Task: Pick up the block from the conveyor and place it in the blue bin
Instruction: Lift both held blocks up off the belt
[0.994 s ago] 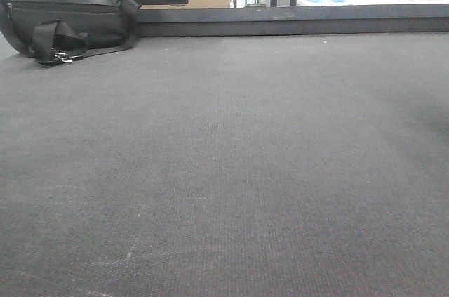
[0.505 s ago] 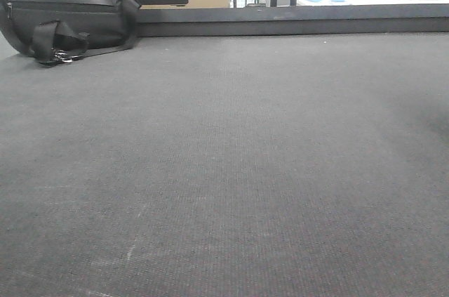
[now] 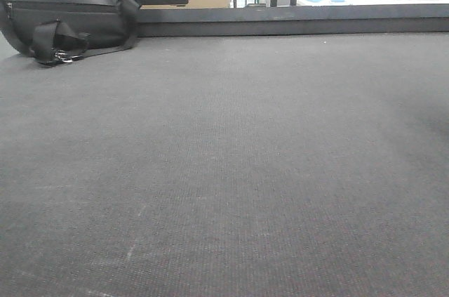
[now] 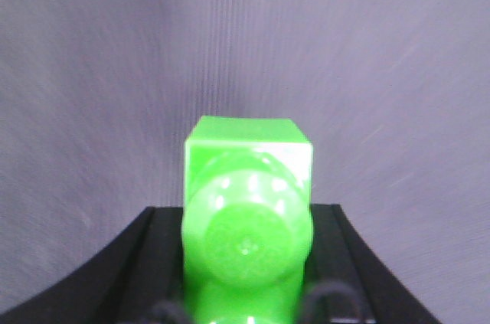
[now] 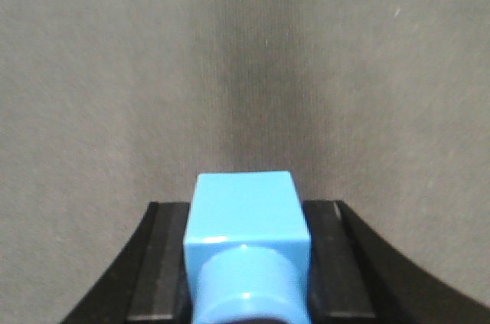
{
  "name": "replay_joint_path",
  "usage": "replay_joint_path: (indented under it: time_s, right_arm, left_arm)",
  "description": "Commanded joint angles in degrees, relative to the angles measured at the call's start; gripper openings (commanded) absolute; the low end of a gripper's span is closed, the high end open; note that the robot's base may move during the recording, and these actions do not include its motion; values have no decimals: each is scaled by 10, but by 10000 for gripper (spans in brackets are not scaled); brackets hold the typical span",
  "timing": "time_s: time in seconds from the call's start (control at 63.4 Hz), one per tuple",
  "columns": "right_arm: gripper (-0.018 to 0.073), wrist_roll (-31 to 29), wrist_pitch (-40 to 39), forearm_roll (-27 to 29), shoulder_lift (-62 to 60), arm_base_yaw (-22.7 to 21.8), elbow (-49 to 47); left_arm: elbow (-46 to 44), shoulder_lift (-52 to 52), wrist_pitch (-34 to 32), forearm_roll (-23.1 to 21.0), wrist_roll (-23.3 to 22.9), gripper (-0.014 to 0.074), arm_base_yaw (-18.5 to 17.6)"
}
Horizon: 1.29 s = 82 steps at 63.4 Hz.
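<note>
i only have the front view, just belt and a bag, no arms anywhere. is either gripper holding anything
observer: Yes. The left gripper is shut on a green block, stud end towards the wrist camera.
operator: and the right one
observer: The right gripper is shut on a blue block, held the same way.
operator: whats under them, any bin
observer: No bin in either wrist view. Only bare conveyor shows beyond both blocks.
</note>
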Motion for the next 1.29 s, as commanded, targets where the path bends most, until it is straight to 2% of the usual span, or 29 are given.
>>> replay_joint_path:
  time_s: [0.0,0.142,0.268,0.363,0.552,0.725,0.867,1.104,1.277]
  right_arm:
    - [-162,-6,-41,0,-39,-3,6]
    - [-162,-25,-133,0,-103,-3,53]
    - [-162,-30,-239,0,-183,-3,136]
    - [-162,-30,-294,0,-240,-3,201]
    - [-162,-30,-393,0,-335,-3,282]
    - [-162,-30,-442,0,-386,-3,285]
    - [-162,-30,-451,0,-427,-3,285]
    - [-162,-30,-431,0,-482,-3,285]
    - [-162,-30,-426,0,-487,-3,285]
  left_arm:
    - [10,-64,-47,-38,-1,-111,-3]
    - [66,-175,-171,-94,-1,-111,-3]
    - [132,-274,-247,-97,-1,-111,-3]
    - [177,-339,-271,-92,-1,-111,-3]
    - [233,-451,-270,-86,-1,-111,-3]
    - [236,-518,-271,-86,-1,-111,-3]
    - [236,-546,-274,-86,-1,-111,-6]
    - [236,-552,-299,-85,-1,-111,-61]
    - [236,-552,-313,-85,-1,-111,-65]
